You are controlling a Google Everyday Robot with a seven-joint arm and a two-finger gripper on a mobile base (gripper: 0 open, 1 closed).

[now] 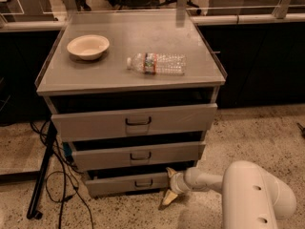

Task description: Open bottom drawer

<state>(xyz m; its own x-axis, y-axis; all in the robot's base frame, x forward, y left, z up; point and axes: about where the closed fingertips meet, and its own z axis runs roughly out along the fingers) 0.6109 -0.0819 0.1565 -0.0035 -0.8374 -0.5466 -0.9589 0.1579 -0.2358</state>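
Note:
The bottom drawer is the lowest and narrowest of three grey fronts on the cabinet, with a small dark loop handle at its centre. It stands slightly out, with a dark gap above it. My gripper is low by the floor at the right end of that drawer front, right of the handle. Its pale fingers point down and left. The white arm comes in from the lower right.
The middle drawer and top drawer stand a little out above. A bowl and a lying water bottle rest on the cabinet top. Black cables and a stand lie on the floor at left.

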